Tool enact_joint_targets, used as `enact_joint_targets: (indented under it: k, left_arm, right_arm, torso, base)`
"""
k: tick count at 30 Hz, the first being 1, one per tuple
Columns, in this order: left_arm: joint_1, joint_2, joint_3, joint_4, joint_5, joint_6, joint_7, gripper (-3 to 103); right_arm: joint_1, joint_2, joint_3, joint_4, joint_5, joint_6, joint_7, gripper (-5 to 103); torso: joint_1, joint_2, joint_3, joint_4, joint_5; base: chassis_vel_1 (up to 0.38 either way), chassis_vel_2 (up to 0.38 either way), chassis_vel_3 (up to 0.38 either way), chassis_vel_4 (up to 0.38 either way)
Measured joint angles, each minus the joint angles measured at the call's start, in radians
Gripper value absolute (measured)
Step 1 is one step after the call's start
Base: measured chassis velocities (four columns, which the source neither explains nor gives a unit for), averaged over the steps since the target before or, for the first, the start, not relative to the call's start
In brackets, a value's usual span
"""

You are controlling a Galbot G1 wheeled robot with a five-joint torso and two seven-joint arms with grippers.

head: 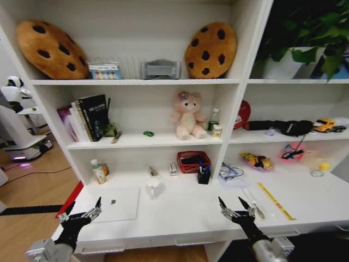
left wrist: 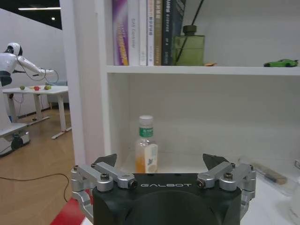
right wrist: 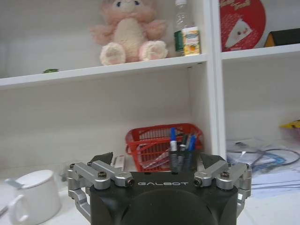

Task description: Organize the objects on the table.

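Observation:
A slim silver laptop (head: 116, 203) lies shut on the white table (head: 191, 210) at front left. My left gripper (head: 80, 210) hovers open just left of it, nothing between its fingers. My right gripper (head: 230, 202) hangs open over the front right of the desk. The tiny green toy car (head: 148, 133) sits on the shelf above; the left wrist view shows this car (left wrist: 281, 63) there too. Blue and black pens stand in a black holder (head: 204, 173) beside a red basket (head: 192, 161). Beyond my open right gripper (right wrist: 157, 159) stand those pens (right wrist: 182, 152).
A white mug (head: 154, 189) and an orange-drink bottle (head: 98, 171) stand on the desk. A yellow ruler (head: 275, 201) and cables (head: 232, 173) lie at right. The pink bear (head: 187, 115) and books (head: 87, 117) fill the shelf above. Drawer handles line the front edge.

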Motion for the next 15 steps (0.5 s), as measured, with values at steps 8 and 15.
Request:
enact_joint_targets:
  k: [8, 15]
  left_arm:
    - [0.0, 0.0, 0.0, 0.0, 0.0, 0.0, -0.001, 100]
    - [0.0, 0.0, 0.0, 0.0, 0.0, 0.0, 0.0, 100]
  right_arm:
    - [0.0, 0.0, 0.0, 0.0, 0.0, 0.0, 0.0, 100]
    - [0.0, 0.0, 0.0, 0.0, 0.0, 0.0, 0.0, 100]
  torso:
    - [0.0, 0.0, 0.0, 0.0006, -0.0019]
    - [0.0, 0.0, 0.0, -0.0004, -0.0007]
  base:
    - [0.191, 0.127, -0.158, -0.173]
    - [-0.072, -0.012, 0.064, 0.016]
